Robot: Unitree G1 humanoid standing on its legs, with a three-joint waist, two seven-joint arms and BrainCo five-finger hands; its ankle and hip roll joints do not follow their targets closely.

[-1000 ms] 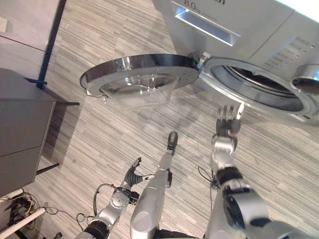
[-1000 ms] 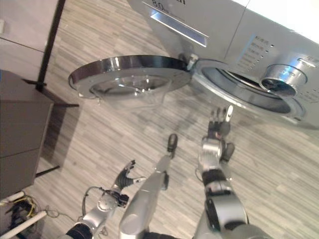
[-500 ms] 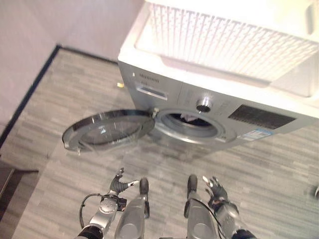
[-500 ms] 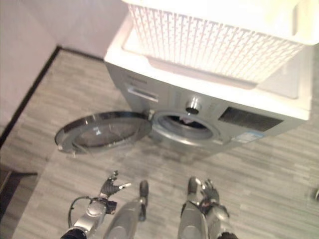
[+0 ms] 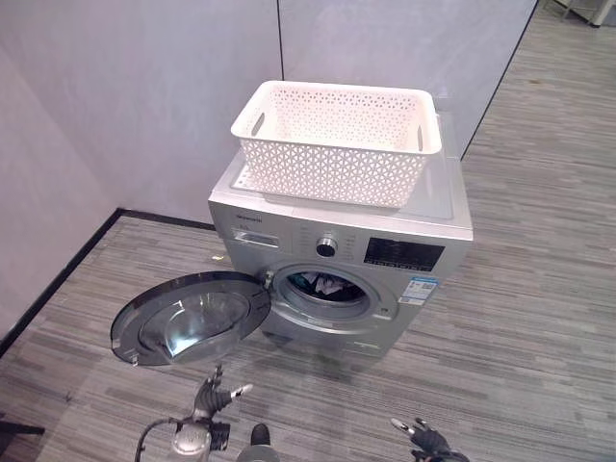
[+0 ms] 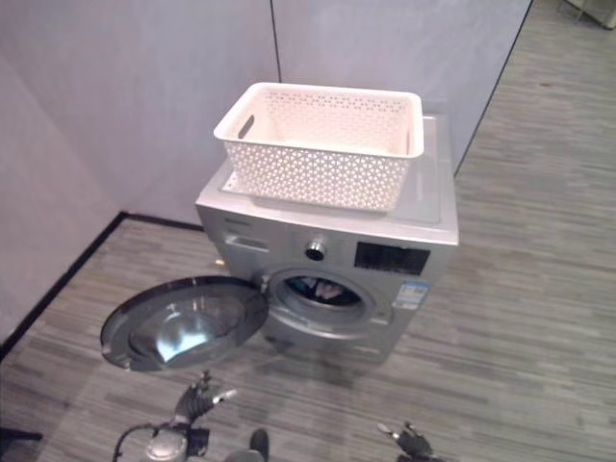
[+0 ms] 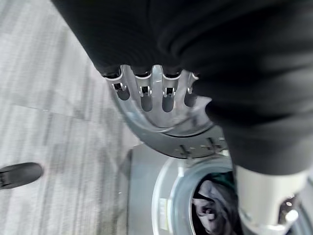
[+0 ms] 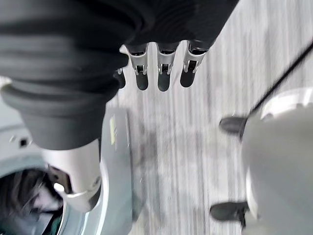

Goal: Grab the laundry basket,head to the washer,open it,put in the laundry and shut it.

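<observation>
The white lattice laundry basket (image 5: 336, 142) stands on top of the silver front-loading washer (image 5: 435, 217), against the grey wall. The washer's round glass door (image 5: 190, 317) hangs swung wide to the left, and light grey and dark laundry (image 5: 322, 286) lies inside the drum. Both hands are low over the striped wood floor (image 5: 539, 318), well apart from the washer: the left hand (image 5: 214, 397) and the right hand (image 5: 423, 437) have fingers spread loosely, holding nothing.

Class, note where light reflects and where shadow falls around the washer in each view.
Left eye view: the open door has a pale reflection in its glass; the washer casts a soft shadow on the floor before it. Left wrist view: the laundry inside shows pale grey cloth in the light.
</observation>
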